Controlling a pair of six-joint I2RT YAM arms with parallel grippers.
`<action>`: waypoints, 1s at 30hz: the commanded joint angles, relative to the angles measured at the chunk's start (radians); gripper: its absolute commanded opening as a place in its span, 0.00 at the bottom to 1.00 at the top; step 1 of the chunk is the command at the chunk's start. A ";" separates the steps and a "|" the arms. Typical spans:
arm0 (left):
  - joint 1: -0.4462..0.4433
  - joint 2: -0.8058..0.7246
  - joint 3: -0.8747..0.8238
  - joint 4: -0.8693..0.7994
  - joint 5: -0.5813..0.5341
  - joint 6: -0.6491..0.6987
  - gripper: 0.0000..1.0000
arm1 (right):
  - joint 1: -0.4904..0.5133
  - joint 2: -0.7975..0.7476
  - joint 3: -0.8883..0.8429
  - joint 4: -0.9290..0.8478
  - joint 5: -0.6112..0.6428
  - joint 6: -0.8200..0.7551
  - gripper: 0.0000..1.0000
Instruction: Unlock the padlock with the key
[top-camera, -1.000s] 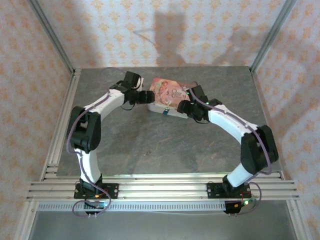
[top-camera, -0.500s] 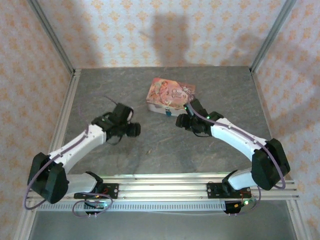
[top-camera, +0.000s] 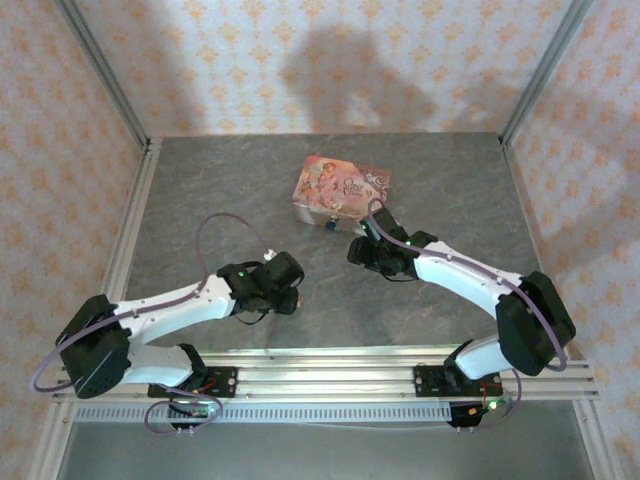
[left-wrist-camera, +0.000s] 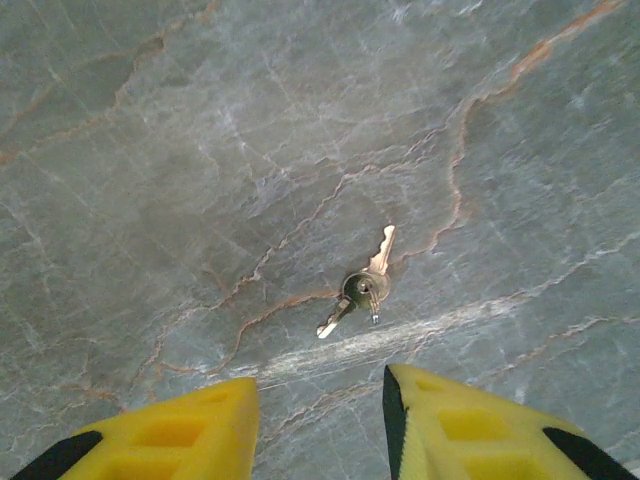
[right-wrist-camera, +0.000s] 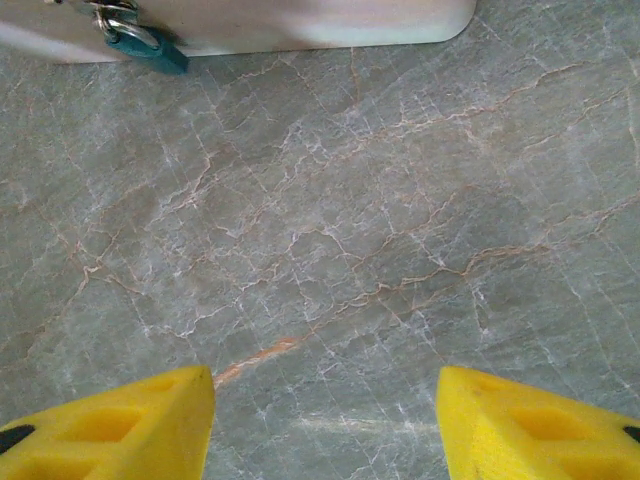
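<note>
Two robot arms work over a grey, marble-patterned surface (top-camera: 200, 200) veined with thin orange and white lines. The task looks barely begun: nothing is held yet. The key (left-wrist-camera: 362, 285), a small silver one joined by a ring to a second, lies flat on the surface toward the near edge, left of the middle. The left end effector (left-wrist-camera: 320, 400) hovers just above it, its yellow fingers parted with nothing between them, the key lying just ahead of the tips. The padlock (right-wrist-camera: 150, 50), tiny and teal, hangs locked on the clasp at the near side of a pink illustrated tin (top-camera: 340, 185), which sits toward the far edge, a little right of the middle. The right end effector (right-wrist-camera: 325, 400) is released too, its fingers wide apart and empty above bare stone, near the tin's near side but not touching it. What is left, by the look of it, is everything: picking up the key, steadying the padlock, inserting and turning. The surface otherwise carries nothing. Around it stand walls (top-camera: 400, 60) papered in pale peach with an orange motif, slim aluminium posts (top-camera: 100, 70) at the far corners, and metal rails (top-camera: 320, 375) along the near edge where the arms are bolted.
</note>
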 joint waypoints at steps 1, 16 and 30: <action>-0.011 0.031 -0.006 0.052 -0.011 -0.039 0.38 | 0.006 0.005 0.002 0.010 0.028 -0.010 0.61; -0.051 0.235 0.082 0.085 0.000 -0.050 0.26 | 0.006 0.003 -0.014 0.004 0.038 -0.017 0.61; -0.060 0.298 0.076 0.096 -0.033 -0.047 0.24 | 0.006 -0.006 -0.014 -0.004 0.044 -0.024 0.61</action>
